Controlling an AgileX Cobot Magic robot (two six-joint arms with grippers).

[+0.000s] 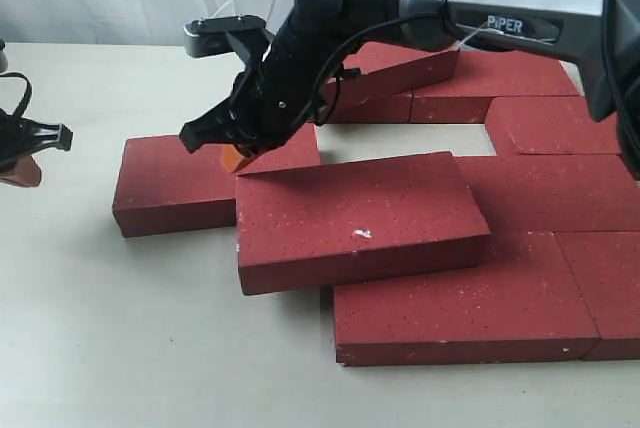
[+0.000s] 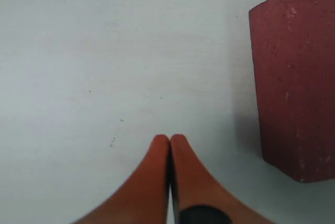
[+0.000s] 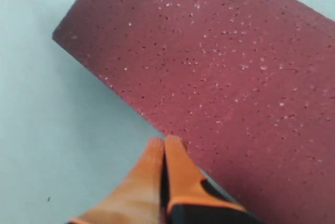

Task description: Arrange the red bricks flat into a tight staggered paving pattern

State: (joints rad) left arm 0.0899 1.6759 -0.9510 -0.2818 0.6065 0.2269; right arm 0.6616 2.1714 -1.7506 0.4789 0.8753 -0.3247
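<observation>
Bricks in dark red with tiny pale dots lie on the table. The chipped brick has a small white mark and sits tilted, leaning on its neighbours, just beside the tips of the right gripper. That gripper's orange fingers are pressed together, holding nothing. The left gripper is pressed together too, with one brick off to its side.

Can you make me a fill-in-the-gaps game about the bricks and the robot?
The bricks are all the colour ____. The tilted brick has a small ____ chip. The right gripper and the left gripper are both ____, holding nothing.
Missing words: red; white; shut.
</observation>
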